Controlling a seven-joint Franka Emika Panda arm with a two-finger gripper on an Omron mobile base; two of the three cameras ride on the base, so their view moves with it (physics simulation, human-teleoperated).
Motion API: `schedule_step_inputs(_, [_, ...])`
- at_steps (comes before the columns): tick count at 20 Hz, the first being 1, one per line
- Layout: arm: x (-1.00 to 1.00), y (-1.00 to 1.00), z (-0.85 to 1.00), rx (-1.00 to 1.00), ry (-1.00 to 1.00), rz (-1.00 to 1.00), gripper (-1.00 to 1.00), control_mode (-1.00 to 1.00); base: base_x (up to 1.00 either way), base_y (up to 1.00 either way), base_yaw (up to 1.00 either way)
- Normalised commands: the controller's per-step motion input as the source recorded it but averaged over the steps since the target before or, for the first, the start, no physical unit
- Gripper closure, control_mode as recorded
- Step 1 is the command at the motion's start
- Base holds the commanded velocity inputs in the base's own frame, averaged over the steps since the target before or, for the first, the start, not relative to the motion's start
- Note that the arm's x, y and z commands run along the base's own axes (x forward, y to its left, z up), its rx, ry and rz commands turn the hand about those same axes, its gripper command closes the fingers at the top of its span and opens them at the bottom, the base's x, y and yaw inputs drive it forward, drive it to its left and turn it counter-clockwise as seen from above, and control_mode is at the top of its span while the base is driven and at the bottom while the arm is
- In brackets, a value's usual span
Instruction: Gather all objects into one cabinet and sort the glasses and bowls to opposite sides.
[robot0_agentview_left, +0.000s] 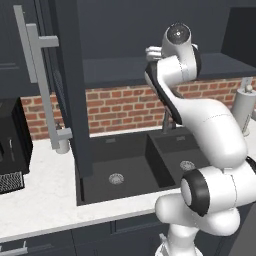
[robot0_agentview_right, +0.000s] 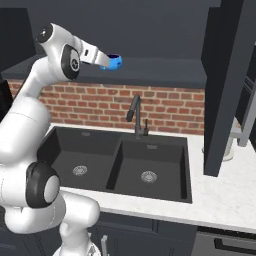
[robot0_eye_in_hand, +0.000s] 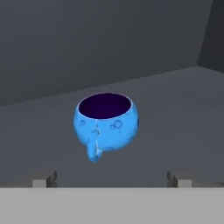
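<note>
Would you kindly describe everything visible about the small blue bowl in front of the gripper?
The small blue bowl is round and bright blue with faint bubble-like marks, a dark purple inside and a handle on its near side. It looks glazed. It stands upright on the grey shelf of the open upper cabinet, mouth up and empty. The gripper sits just before it, fingertips spread wide on either side and not touching it.
</note>
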Motion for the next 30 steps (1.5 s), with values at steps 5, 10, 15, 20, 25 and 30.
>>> schedule_step_inputs(5, [0.02,0.0,0.0,0.0,0.06,0.0,-1.0,-1.0,0.0,0.0,0.0])
schedule_step_inputs(10, [0.01,0.07,-0.13,0.0,0.05,0.0,-1.0,-1.0,0.0,0.0,0.0])
schedule_step_inputs(15, [0.05,0.01,-0.01,0.0,0.0,0.0,-1.0,-1.0,0.0,0.0,0.0])
schedule_step_inputs(20, [0.46,0.0,0.0,0.0,0.0,0.0,-1.0,-1.0,0.0,0.0,0.0])
schedule_step_inputs(25, [0.27,0.0,0.0,0.0,0.0,0.0,-1.0,-1.0,0.0,0.0,0.0])
schedule_step_inputs(30, [0.0,0.0,0.0,0.0,0.0,0.0,-1.0,-1.0,0.0,0.0,0.0])
